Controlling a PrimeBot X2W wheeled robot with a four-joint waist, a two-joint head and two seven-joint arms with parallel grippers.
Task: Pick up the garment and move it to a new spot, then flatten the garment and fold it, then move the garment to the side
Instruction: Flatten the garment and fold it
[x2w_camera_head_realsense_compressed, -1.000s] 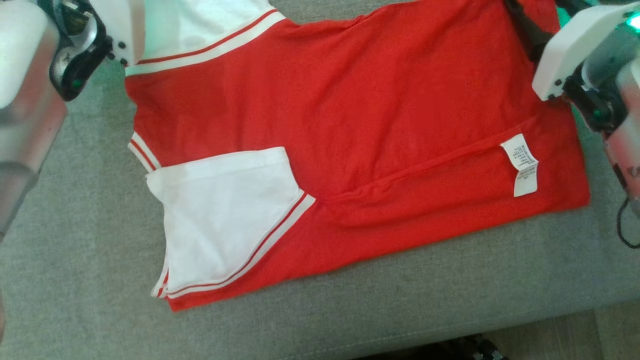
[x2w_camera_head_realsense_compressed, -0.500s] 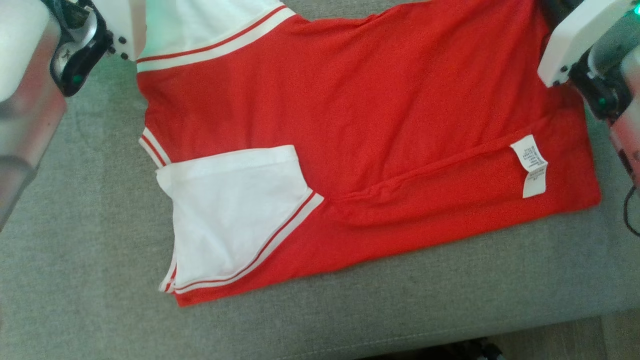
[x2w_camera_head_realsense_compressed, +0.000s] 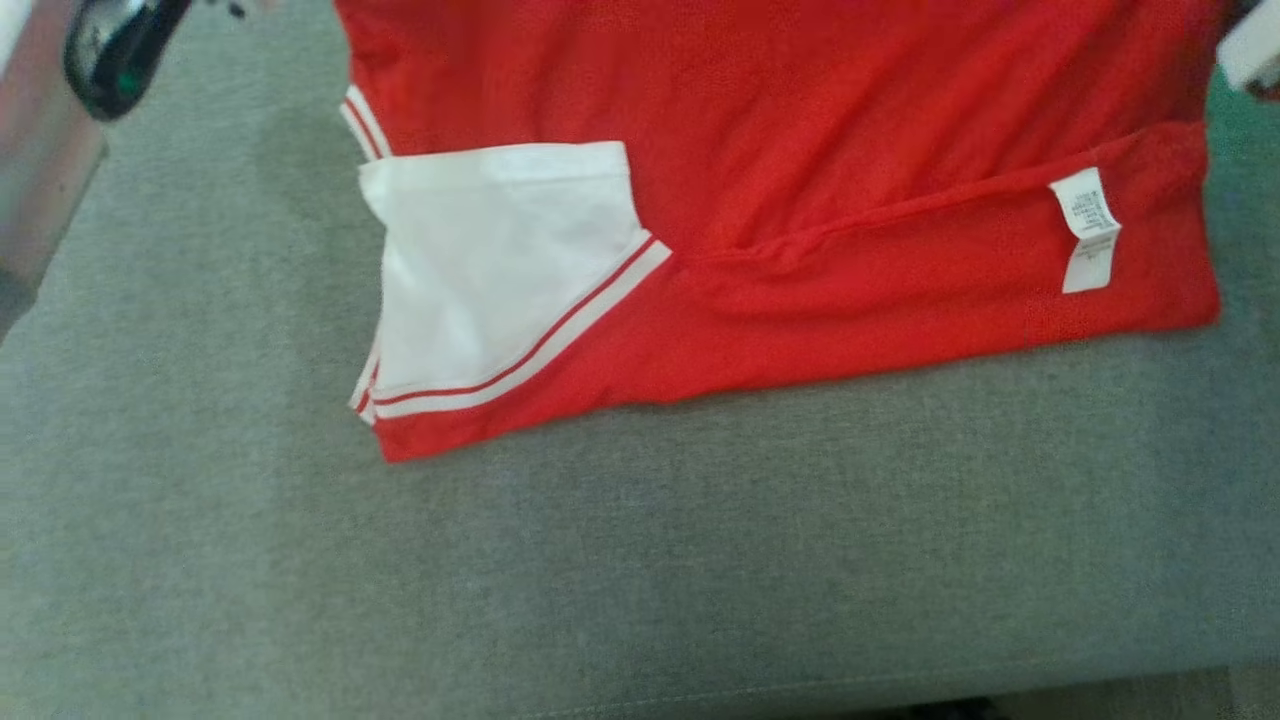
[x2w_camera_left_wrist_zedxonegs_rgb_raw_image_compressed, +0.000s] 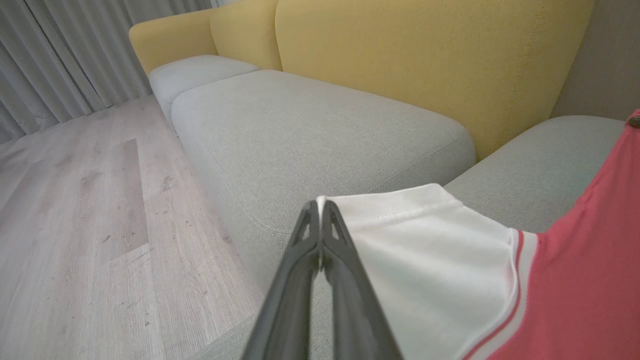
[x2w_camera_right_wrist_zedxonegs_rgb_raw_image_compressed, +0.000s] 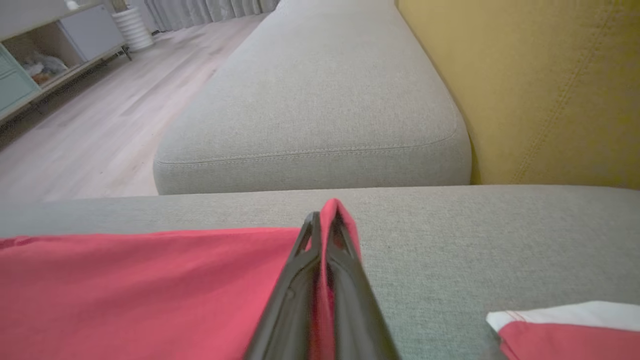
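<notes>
The left claw (x2w_camera_left_wrist_zedxonegs_rgb_raw_image_compressed: 320, 204) grips the white sleeve (x2w_camera_left_wrist_zedxonegs_rgb_raw_image_compressed: 425, 240) of the garment (x2w_camera_head_realsense_compressed: 800, 130), and the right claw (x2w_camera_right_wrist_zedxonegs_rgb_raw_image_compressed: 324, 215) grips its red edge. The garment lies on the sofa cushion (x2w_camera_head_realsense_compressed: 600, 570), its top cut off.

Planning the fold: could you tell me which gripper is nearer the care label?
Right. The right gripper pinches the red shirt near the care label; the left gripper pinches its far white sleeve.

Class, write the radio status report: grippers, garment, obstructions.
Left gripper shut on white sleeve. Right gripper shut on red corner. Garment lies on cushion. No obstruction seen.
</notes>
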